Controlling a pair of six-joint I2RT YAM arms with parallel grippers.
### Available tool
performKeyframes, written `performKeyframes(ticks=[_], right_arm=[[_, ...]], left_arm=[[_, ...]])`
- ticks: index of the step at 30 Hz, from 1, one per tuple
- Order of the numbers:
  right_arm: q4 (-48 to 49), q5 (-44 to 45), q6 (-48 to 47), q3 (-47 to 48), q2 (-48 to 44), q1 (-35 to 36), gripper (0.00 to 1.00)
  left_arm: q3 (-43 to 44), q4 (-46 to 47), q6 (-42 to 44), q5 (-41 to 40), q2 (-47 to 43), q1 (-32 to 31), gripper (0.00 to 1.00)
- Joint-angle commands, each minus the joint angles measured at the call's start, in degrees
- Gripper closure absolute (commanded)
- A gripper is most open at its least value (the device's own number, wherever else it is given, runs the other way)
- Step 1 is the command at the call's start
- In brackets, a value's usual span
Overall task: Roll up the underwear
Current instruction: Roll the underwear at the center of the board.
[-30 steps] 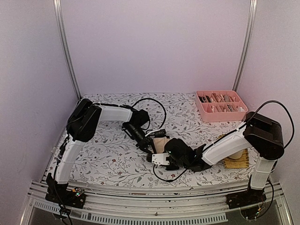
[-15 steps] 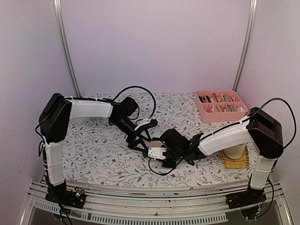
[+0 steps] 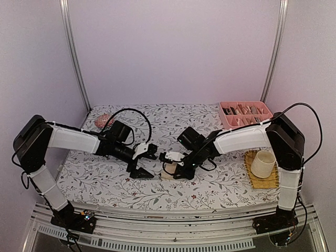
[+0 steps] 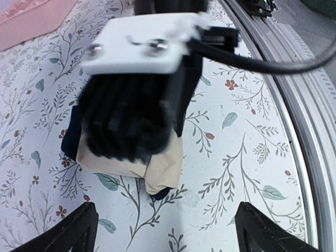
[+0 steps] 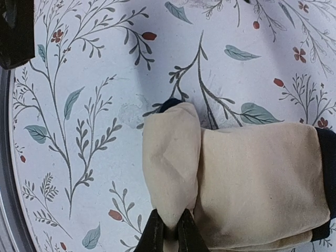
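Right claw [image 5: 169, 234]: jaws closed to a narrow pinch on a folded edge of the beige underwear [image 5: 252, 178]; the garment lies bunched on the floral counter [image 5: 79, 105], directly ahead of this claw; left claw [image 3: 144, 162]: jaws spread wide, holding nothing, hovering just beside the bundle, opposite the right claw.
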Motion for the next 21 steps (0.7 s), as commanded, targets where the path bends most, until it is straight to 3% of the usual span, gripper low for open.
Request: performKeyframes(ticks=[1,4,11,16,21], right_arm=[[-10.31,-10.02,3.6,3.72,5.4,-2.44,0.97],[-13.44,-13.95,4.18,7.1,7.79,-3.75,0.97],[-17.8,-24.4,5.5,11.09,11.23,-6.09,0.96],[-18.98,-26.62,5.86,10.91,11.99,-6.32,0.96],[-17.67,-27.2,6.26,9.16,12.03,-6.51,0.96]], left_arm=[[-6.65,13.52,4.28,-1.69,-4.91,-0.95,0.1],[-11.06,19.12,6.35,-6.73,-6.88,-3.67,0.15],[-18.43,32.96,11.87,-25.48,-5.27,-13.9,0.15],[-18.78,37.12,13.37,-30.54,-2.11,-17.39,0.16],[-17.18,38.11,13.72,-33.85,1.07,-19.61,0.28]])
